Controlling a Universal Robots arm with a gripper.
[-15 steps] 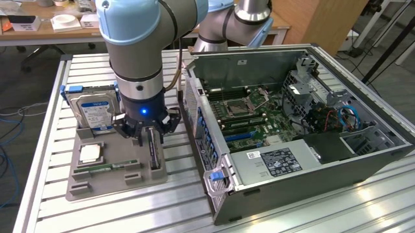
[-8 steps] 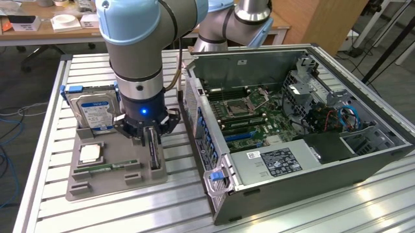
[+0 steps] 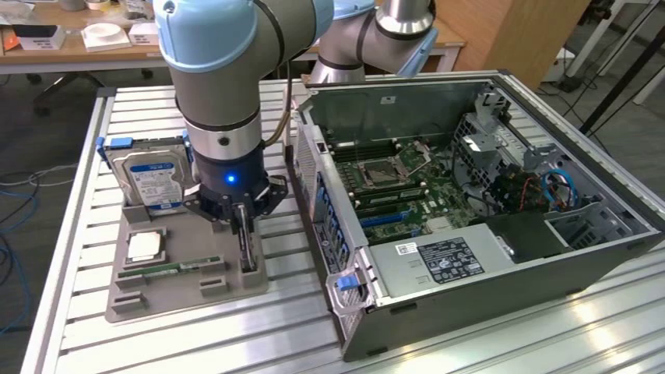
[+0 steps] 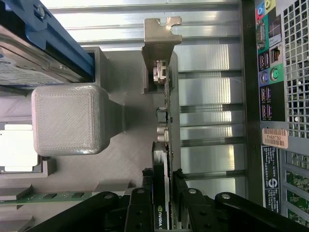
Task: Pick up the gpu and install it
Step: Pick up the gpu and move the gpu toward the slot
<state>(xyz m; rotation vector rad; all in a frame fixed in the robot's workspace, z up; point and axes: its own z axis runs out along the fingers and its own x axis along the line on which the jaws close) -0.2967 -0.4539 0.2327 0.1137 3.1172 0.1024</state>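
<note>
The gpu [image 4: 167, 121] stood on its long edge in a slot of the grey holder tray [image 3: 177, 308], on the slatted table [image 3: 468, 347] just beside the open computer case [image 3: 582, 257]; this upright seating left both faces of the card free for a pinch from above. The gripper [image 4: 163, 212] was set low over the card, some way along from its silver bracket [image 4: 161, 38]; the jaws were narrow and straddled the card; they pressed it. The card sat in the tray, not yet lifted; the hard drive [image 3: 154, 179] and memory stick [image 3: 171, 269] occupied their own slots, apart from the gripper.
</note>
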